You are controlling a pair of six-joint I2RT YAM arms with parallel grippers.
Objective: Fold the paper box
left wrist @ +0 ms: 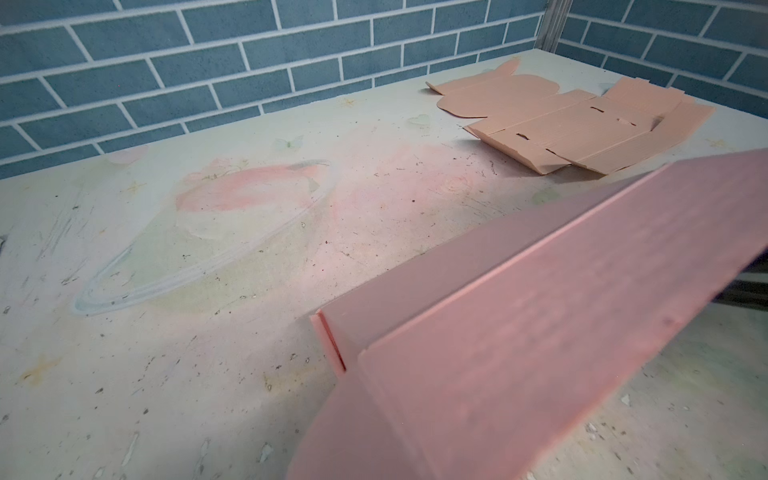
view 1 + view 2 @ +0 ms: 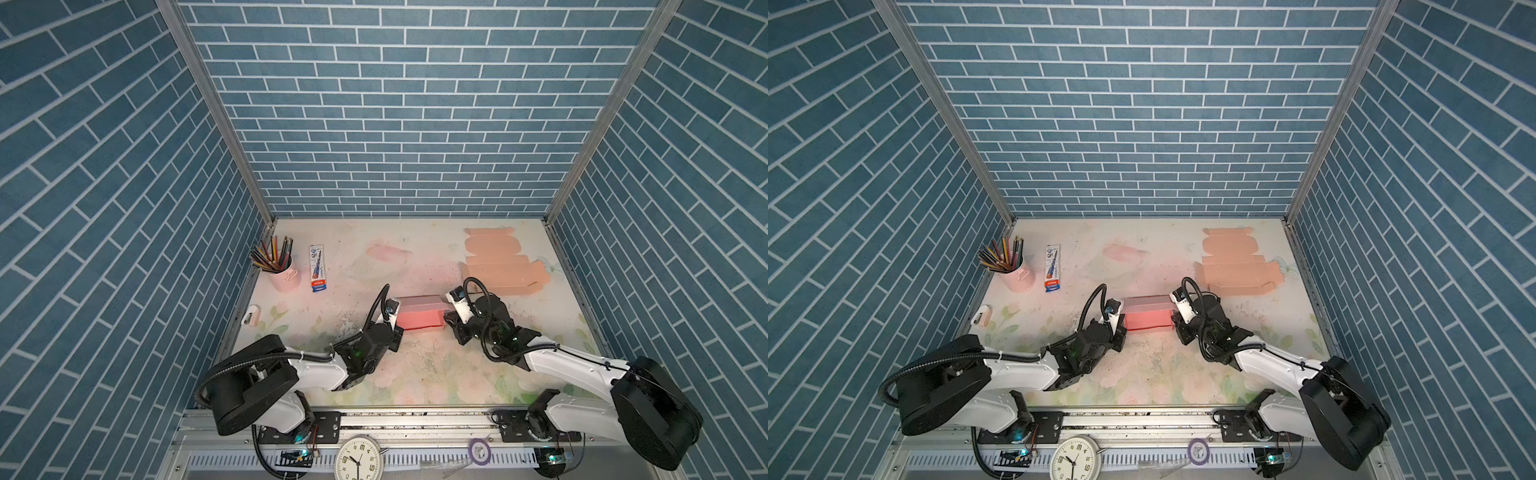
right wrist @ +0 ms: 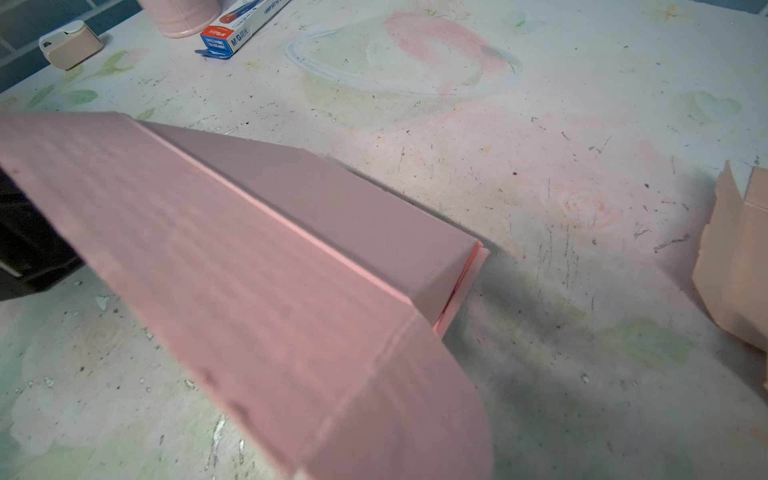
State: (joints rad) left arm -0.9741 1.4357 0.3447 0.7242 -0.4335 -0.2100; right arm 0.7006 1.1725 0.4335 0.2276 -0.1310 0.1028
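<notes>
The folded pink paper box (image 2: 419, 318) sits mid-table on the pale floral tabletop (image 2: 415, 374). The left gripper (image 2: 397, 326) is in at its 9 o'clock end, fingers closed tight, though I can't tell whether cardboard is pinched between them. The right gripper (image 2: 449, 319) meets the 3 o'clock end, its finger gap hidden. A flat peach cardboard blank (image 2: 498, 266) lies at the box's 1 o'clock.

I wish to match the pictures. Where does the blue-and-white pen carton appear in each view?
In a top view: pen carton, far left of the table, beside the pencil cup.
In a top view: pen carton likewise beside the cup.
Left wrist: not in it.
Right wrist: only its red-and-blue end, beyond the pink paper box.
Shared landmark: the ringed planet drawing on the table.
</notes>
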